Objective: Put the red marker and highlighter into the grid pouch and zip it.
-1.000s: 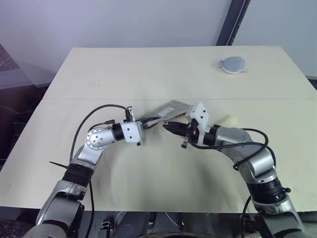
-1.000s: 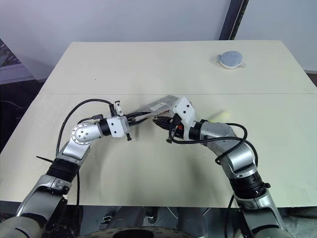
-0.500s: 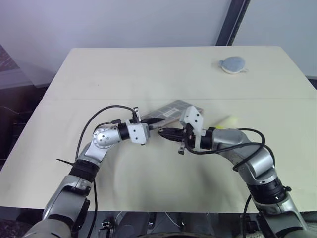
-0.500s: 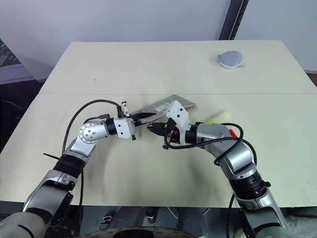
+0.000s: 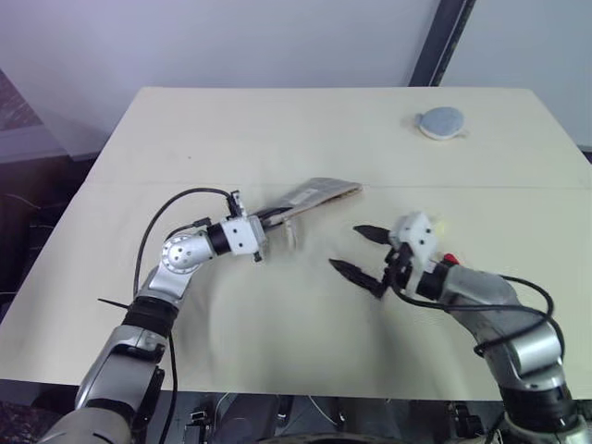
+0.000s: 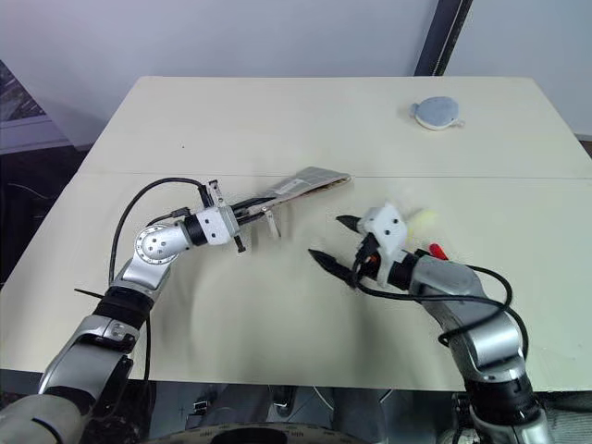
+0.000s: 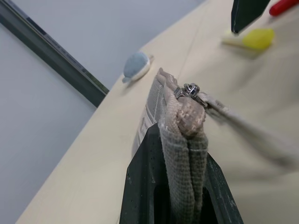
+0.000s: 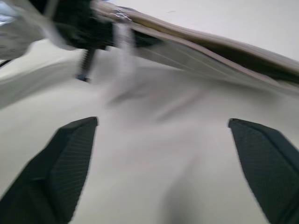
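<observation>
1 grid pouch (image 6: 294,184), 1 highlighter (image 6: 421,218), 1 red marker (image 6: 435,251), 1 grey-blue disc (image 6: 434,112); 2 grippers

Pouch: held off the bench (image 6: 277,120) at one end by the left gripper (image 5: 266,222), jaws clamped on the fabric edge; far end juts out twd bench centre, zip pull w/ strap dangling below. Left wrist view shows folded fabric edge pinched betw the black fingers (image 7: 140,186), metal zip slider (image 7: 189,89) just past them. Can't tell if anything's inside the pouch

Right gripper (image 5: 363,252): jaws wide apart, holding nothing, off to the right of the pouch, not touching it

Highlighter + marker: both lying on the bench just behind the right gripper's wrist, near each other, outside the pouch

Disc: far right corner area, well apart from the rest

Bench: pale cream top w/ a seam across the middle. Grey wall behind, dark post (image 6: 450,37) at rear right
</observation>
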Available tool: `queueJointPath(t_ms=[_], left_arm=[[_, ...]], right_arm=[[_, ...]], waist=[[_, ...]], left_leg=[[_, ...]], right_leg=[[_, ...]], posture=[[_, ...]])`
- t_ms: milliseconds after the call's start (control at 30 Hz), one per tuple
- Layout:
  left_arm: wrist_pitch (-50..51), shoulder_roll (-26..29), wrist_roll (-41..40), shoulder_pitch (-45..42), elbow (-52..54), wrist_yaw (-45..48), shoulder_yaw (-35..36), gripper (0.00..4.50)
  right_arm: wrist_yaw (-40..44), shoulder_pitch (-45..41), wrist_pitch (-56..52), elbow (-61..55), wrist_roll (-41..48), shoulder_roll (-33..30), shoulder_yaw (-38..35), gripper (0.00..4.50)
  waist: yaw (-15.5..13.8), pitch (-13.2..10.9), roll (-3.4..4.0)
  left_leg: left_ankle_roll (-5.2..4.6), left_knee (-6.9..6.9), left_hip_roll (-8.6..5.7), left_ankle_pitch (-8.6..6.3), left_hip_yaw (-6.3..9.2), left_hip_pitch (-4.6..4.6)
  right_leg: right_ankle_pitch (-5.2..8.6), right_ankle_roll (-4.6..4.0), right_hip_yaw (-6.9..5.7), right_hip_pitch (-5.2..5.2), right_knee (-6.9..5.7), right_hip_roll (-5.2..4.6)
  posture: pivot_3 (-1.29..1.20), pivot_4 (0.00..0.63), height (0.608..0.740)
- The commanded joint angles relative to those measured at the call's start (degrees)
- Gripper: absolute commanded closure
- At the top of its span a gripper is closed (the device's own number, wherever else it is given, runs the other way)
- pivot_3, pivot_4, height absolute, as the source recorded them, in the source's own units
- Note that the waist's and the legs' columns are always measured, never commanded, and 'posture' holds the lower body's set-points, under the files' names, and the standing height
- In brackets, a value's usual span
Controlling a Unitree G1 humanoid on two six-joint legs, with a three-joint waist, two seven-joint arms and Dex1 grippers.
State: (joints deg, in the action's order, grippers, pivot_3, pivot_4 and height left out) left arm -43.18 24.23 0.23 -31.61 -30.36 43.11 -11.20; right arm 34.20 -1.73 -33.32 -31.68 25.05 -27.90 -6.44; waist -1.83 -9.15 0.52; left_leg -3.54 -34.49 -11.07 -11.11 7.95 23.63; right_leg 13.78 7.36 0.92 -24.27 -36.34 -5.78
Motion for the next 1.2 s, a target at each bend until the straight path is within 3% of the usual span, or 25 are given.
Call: queueJointPath(t_ms=[33,200,367,533,767,1200], left_arm=[[-1.56,0.63,-2.21,-0.28,-0.62,0.69,1.67,4.5],[-3.4,0.04,-1.9,-0.62,-2.27,1.35,1.16,4.5],[-5.0,-1.03,-1.1,-1.96,-4.52,1.86,0.69,4.5],[-5.97,-1.64,-0.6,-2.88,-5.64,1.7,0.58,4.5],[-6.05,-1.51,-0.02,-1.13,-3.75,0.93,0.51,4.5],[-4.43,-1.77,0.34,0.25,-0.31,-0.04,0.33,4.5]], right_arm=[[-6.45,5.0,3.55,-4.11,-1.81,2.84,-4.96,0.02],[-17.76,10.46,3.71,-5.77,-9.12,7.89,-4.32,0.02],[-26.12,5.26,-3.22,-2.89,-10.66,13.94,-1.68,0.02],[-34.01,-2.37,-7.88,3.46,-12.27,17.28,-6.28,0.02],[-36.19,-8.7,-11.9,10.45,-13.17,16.48,-8.09,0.02],[-36.74,-11.89,-15.82,14.02,-12.72,19.5,-6.26,0.02]], waist=[[-0.37,0.0,0.0],[-0.36,0.01,0.0],[-0.29,0.0,0.01],[-0.5,0.01,0.0],[-0.28,0.01,0.01],[-0.3,0.01,0.02]], left_leg=[[0.01,0.0,0.0,0.01,0.0,0.0],[0.02,-0.15,0.0,0.01,0.0,0.0],[0.02,-0.36,0.01,0.01,0.0,-0.01],[0.04,-0.58,0.01,0.02,-0.01,-0.01],[0.06,-0.49,0.0,0.02,-0.01,0.0],[0.08,-0.53,-0.01,0.02,-0.01,0.0]], right_leg=[[0.0,0.0,0.0,0.0,-0.01,0.0],[0.0,-0.01,0.02,0.05,-0.04,0.04],[0.02,-0.05,0.1,0.05,-0.21,0.15],[0.1,-0.17,0.11,0.01,-0.54,0.15],[0.02,-0.03,0.13,-0.15,-0.69,0.13],[0.02,-0.04,0.14,-0.13,-0.71,0.14]], posture=[[0.0,0.15,0.74],[0.0,0.15,0.74],[0.0,0.15,0.74],[0.0,0.15,0.74],[0.0,0.15,0.74],[0.0,0.15,0.74]])
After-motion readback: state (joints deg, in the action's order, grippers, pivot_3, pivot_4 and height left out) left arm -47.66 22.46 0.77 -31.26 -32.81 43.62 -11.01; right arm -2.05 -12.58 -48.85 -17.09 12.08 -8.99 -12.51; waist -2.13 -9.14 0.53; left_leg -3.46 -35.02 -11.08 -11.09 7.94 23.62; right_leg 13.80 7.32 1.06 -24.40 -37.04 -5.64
